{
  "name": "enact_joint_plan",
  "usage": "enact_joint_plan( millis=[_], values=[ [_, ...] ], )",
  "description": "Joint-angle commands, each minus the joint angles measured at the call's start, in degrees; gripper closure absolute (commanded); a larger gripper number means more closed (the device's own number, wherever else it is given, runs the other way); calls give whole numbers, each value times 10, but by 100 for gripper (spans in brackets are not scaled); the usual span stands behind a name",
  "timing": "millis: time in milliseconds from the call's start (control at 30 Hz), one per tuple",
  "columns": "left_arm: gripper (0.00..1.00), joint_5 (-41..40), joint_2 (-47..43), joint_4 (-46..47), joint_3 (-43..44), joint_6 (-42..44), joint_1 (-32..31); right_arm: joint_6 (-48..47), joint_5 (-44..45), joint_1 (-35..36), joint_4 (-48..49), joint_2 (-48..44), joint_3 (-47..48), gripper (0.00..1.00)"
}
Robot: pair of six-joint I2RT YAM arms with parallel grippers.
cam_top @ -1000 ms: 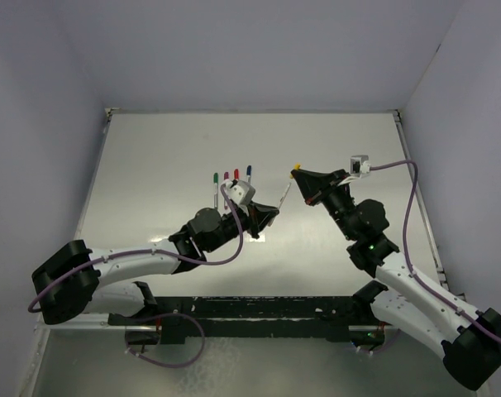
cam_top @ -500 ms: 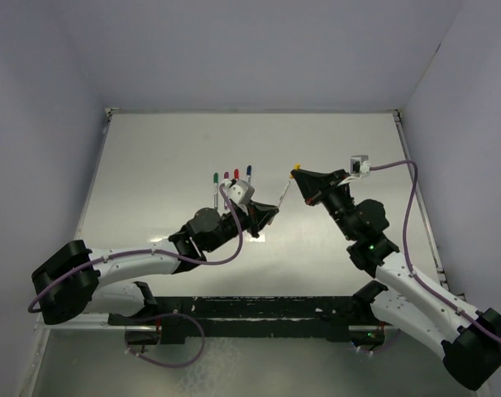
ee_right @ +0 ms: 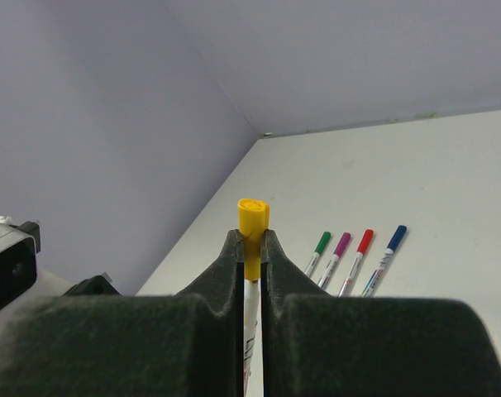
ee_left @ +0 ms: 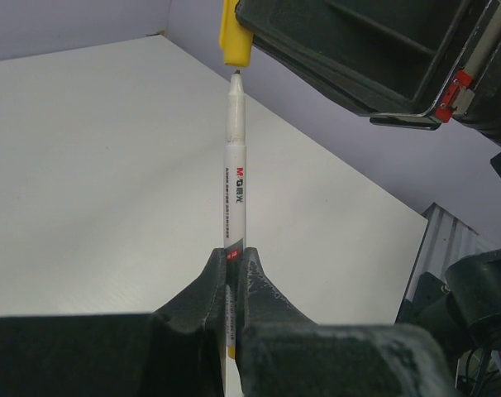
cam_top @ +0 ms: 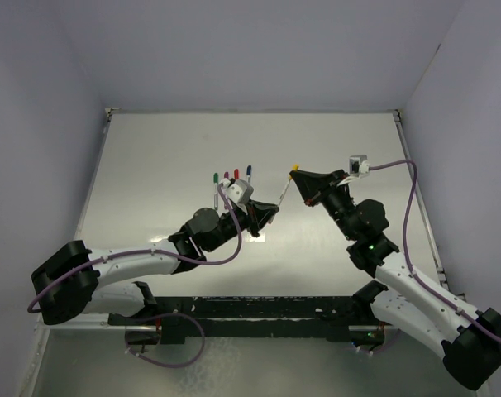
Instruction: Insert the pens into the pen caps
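Note:
My left gripper point(ee_left: 234, 252) is shut on a white stick pen point(ee_left: 236, 165), which points up and away from it. My right gripper point(ee_right: 250, 236) is shut on the yellow cap point(ee_right: 252, 222). The pen's dark tip sits right at the cap's open mouth point(ee_left: 236, 50). In the top view the left gripper point(cam_top: 271, 211), the pen point(cam_top: 283, 195), the cap point(cam_top: 294, 168) and the right gripper point(cam_top: 300, 175) meet at mid-table. Four capped pens lie side by side: green point(ee_right: 319, 245), magenta point(ee_right: 341, 246), red point(ee_right: 363, 243) and blue point(ee_right: 392, 240).
The capped pens lie in a row on the white table just left of the grippers point(cam_top: 232, 179). Walls close the table at the back and on both sides. A purple cable point(cam_top: 407, 207) loops off the right arm.
Almost nothing has changed. The right gripper with the yellow cap has stayed in place, at the pen tip. The left arm holds still.

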Motion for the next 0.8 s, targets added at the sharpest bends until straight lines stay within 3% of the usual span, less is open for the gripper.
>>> enact_joint_plan(
  millis=[0, 767],
  values=[
    [100, -4, -7, 42, 7, 5, -2, 2, -8, 0, 28, 2, -2, 100],
    [100, -10, 2, 49, 17, 12, -1, 12, -50, 0, 6, 15, -3, 100]
  ],
)
